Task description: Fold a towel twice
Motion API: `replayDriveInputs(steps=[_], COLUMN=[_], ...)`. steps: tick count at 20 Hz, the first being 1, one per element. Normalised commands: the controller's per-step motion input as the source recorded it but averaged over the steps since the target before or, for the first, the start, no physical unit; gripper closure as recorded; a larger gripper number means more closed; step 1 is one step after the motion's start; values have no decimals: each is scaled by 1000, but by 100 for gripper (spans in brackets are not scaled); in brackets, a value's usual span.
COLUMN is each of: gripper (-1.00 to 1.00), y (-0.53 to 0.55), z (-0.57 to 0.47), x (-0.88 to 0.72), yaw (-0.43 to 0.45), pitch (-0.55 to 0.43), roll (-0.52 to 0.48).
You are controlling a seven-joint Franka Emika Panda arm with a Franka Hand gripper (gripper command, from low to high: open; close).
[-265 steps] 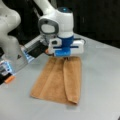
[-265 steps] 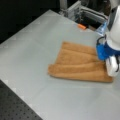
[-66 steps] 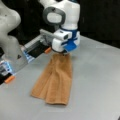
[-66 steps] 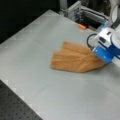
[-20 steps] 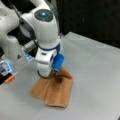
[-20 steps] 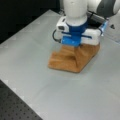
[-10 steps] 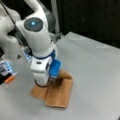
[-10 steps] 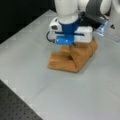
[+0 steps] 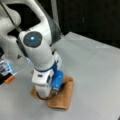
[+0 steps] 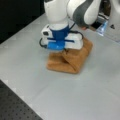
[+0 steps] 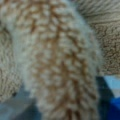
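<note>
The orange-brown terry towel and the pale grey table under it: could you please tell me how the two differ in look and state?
The orange-brown terry towel is looped and fuzzy, while the pale grey table is smooth and plain. The towel lies bunched in folded layers with a raised fold under the tool; the table lies flat. The towel fills the wrist view; the table barely shows there. Both appear in both front views.

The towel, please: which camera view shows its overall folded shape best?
A front view shows the towel best: a compact folded bundle on the table, with its near and right edges clear. In a front view the arm covers part of it. The wrist view shows mostly close-up terry. The gripper sits low over it.
</note>
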Motion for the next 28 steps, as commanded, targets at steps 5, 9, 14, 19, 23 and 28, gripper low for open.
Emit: replayDriveInputs(steps=[5,9,14,19,23,28], gripper=[100,100,100,100,100,100], y=[-218,-231,-212,-170,-96,-77], z=[-214,-249,-189,-328,-459,-490], x=[230,104,81,66,10,-40], yaw=[-47,-14,30,-4,-68,-114], pitch=[-183,-167,-134,-138,-176,-189], roll=[128,148,158,182,160,98])
